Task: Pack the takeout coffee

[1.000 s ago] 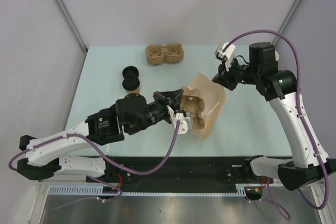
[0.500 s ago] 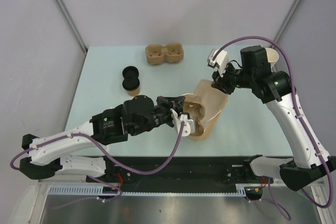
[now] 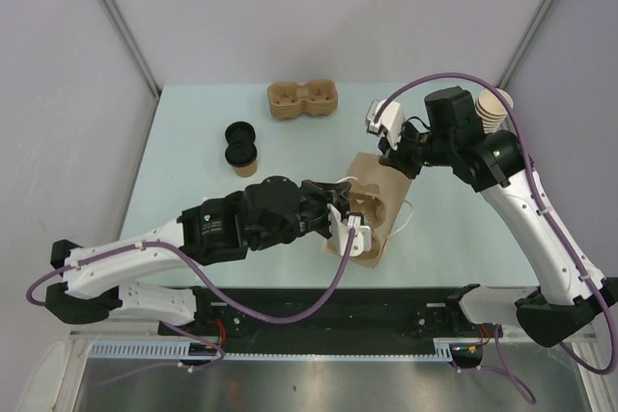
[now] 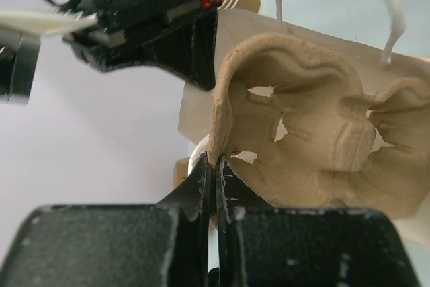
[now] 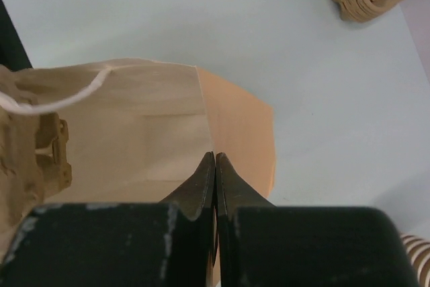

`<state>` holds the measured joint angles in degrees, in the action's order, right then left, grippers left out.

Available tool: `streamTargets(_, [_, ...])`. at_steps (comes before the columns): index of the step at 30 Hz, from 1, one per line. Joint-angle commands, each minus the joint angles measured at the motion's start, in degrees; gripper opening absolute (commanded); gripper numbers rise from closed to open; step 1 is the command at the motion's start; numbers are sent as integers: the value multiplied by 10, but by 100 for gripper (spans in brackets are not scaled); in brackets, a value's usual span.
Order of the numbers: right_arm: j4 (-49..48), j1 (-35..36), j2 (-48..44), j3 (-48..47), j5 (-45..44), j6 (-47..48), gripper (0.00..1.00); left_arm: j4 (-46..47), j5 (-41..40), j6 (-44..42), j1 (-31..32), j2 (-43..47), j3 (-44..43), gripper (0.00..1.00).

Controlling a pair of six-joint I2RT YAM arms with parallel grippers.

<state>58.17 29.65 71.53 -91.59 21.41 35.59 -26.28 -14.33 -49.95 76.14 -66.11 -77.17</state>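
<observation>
Change: bag now upright, right pincer newly pinching its rim; left pincer pinches tray rim, tray at bag mouth; cup and lid sit far-left on desk, unpacked.

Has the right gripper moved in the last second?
Yes. The right gripper moved a little toward the near edge, and is shut on the paper bag.
</observation>
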Motion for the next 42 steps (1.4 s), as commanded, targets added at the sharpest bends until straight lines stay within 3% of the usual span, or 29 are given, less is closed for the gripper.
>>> streamTargets(1, [8,16,13,-39,57,-14,0,-36,3,-2,13,-23,-69,0])
streamTargets(11, [25,50,6,-60,65,-72,0,-79,-47,-8,22,-62,-125,0])
streamTargets(17, [20,65,4,-53,50,-77,0,-48,-85,-10,23,-59,-134,0])
streamTargets(30, [4,92,12,-39,-41,-71,0,-170,-100,-23,58,-111,-225,0])
streamTargets(34, [0,93,9,-39,-21,-73,0,-164,-96,-6,58,-100,-166,0])
streamTargets(42, [5,93,3,-39,30,-76,0,-14,-122,28,56,-48,-41,0])
